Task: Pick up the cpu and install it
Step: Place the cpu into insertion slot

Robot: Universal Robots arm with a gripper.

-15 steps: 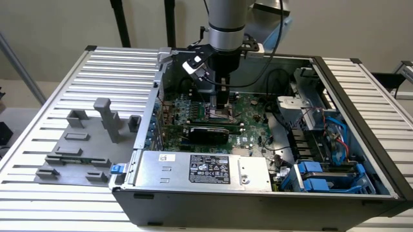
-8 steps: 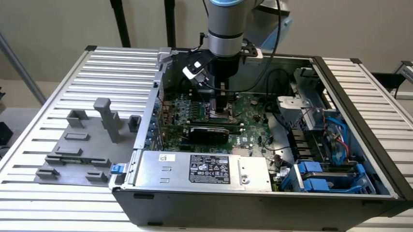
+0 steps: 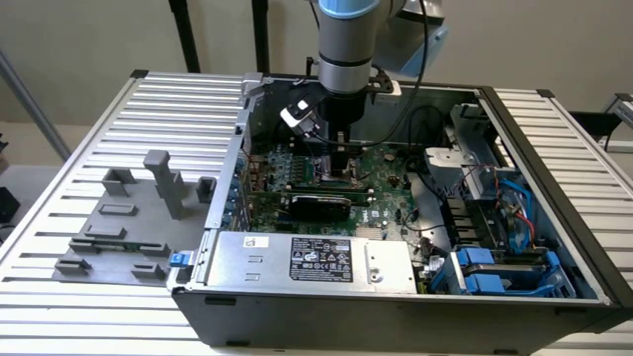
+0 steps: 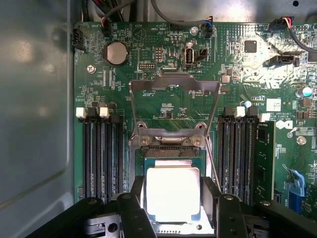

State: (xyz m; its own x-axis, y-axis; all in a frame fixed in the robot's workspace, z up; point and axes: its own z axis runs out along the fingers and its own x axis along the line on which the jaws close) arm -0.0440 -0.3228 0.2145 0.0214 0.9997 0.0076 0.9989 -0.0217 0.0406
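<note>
The table (image 3: 89, 133) carries the open case (image 3: 396, 319), with a grey fixture (image 3: 129, 222) beside it towards the exterior view's left. The case holds the green board (image 4: 168, 106) flat on its floor. A silver box (image 3: 316, 259) lies along the case edge nearest the exterior camera. Blue-trimmed drive bays (image 3: 494, 271) fill the corner next to it, on the exterior view's right, and loose cables run up that side.

Near the middle of the board sits the socket (image 4: 171, 151), between two banks of black slots (image 4: 101, 153). Its metal frame (image 4: 173, 82) is swung open and stands up from the board, so the socket is uncovered.

My gripper (image 3: 342, 159) reaches straight down into the case over that socket. The cpu (image 4: 173, 193), silver top up, is just above the socket opening. My fingers (image 4: 136, 203) pinch it by two opposite edges. It is not yet seated on the contacts.

I judge the step to be setting the chip down. To do it well I should keep it level, with its edges square to the socket walls and its notches matched. It should settle under its own weight, with no sideways push or pressing, since the contacts below would bend easily. My fingers should also stay clear of the open frame.
</note>
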